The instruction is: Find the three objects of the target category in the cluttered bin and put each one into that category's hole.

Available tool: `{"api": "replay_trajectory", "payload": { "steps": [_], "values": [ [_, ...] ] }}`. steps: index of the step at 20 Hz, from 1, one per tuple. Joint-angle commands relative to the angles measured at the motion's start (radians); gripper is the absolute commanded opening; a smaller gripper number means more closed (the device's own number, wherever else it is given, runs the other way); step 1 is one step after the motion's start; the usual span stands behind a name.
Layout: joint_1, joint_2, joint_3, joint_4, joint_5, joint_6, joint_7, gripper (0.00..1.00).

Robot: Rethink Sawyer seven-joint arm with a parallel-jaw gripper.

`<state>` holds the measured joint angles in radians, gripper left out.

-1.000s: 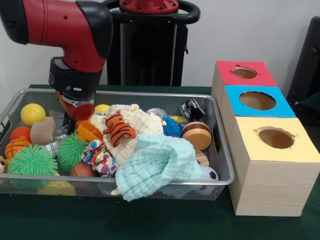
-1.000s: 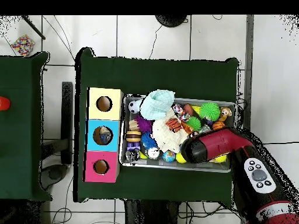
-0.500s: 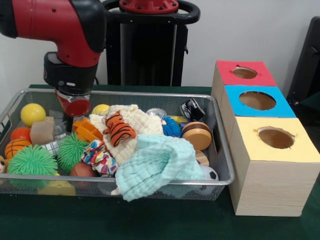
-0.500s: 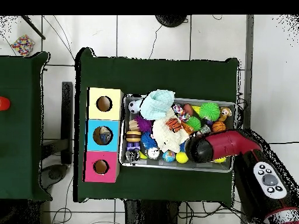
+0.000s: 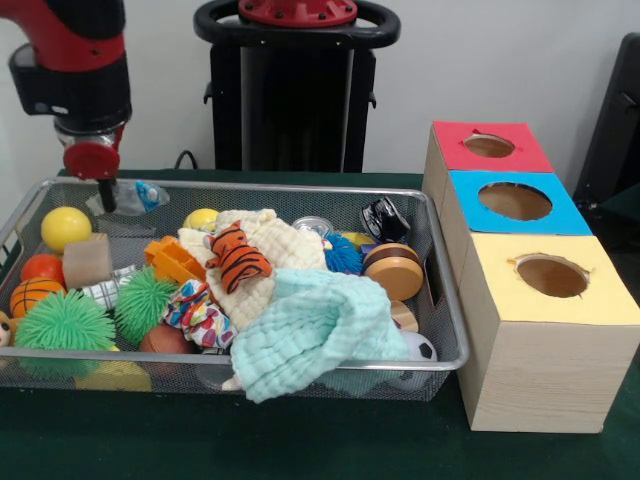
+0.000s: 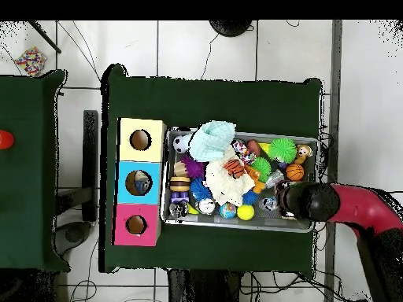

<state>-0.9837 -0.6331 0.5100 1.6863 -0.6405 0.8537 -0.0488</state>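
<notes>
A small clear plastic bottle is gripped by the tool (image 5: 106, 203) at the upper left, above the bin (image 5: 445, 300). It has not reached a hole yet.

— What sort of place is this?

— A robot lab or test room. A red and black robot arm (image 5: 70, 60) stands at a table with a dark green cloth (image 6: 212, 98), on a white tiled floor (image 6: 205, 47) with loose cables (image 6: 236, 59).

— Anything else?

— A wire bin (image 5: 445, 300) full of toys sits beside three wooden boxes (image 5: 540, 360) with coloured tops and round holes, like a staged sorting trial.
</notes>
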Motion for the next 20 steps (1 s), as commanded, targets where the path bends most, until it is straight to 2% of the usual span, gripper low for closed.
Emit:
{"api": "replay_trajectory", "payload": {
  "steps": [1, 2, 3, 11, 17, 20],
  "values": [
    [-0.101, 0.028, 0.195, 0.12, 0.187, 0.133, -0.1, 0.0],
    [-0.117, 0.033, 0.21, 0.126, 0.204, 0.14, -0.1, 0.0],
    [-0.135, 0.018, 0.237, 0.179, 0.231, 0.125, -0.08, 0.0],
    [-0.267, 0.094, 0.401, 0.267, 0.412, 0.102, -0.013, 0.0],
    [-0.311, 0.115, 0.468, 0.301, 0.466, 0.112, 0.008, 0.0],
    [-0.337, 0.152, 0.505, 0.323, 0.478, 0.091, 0.007, 0.0]
  ]
}}
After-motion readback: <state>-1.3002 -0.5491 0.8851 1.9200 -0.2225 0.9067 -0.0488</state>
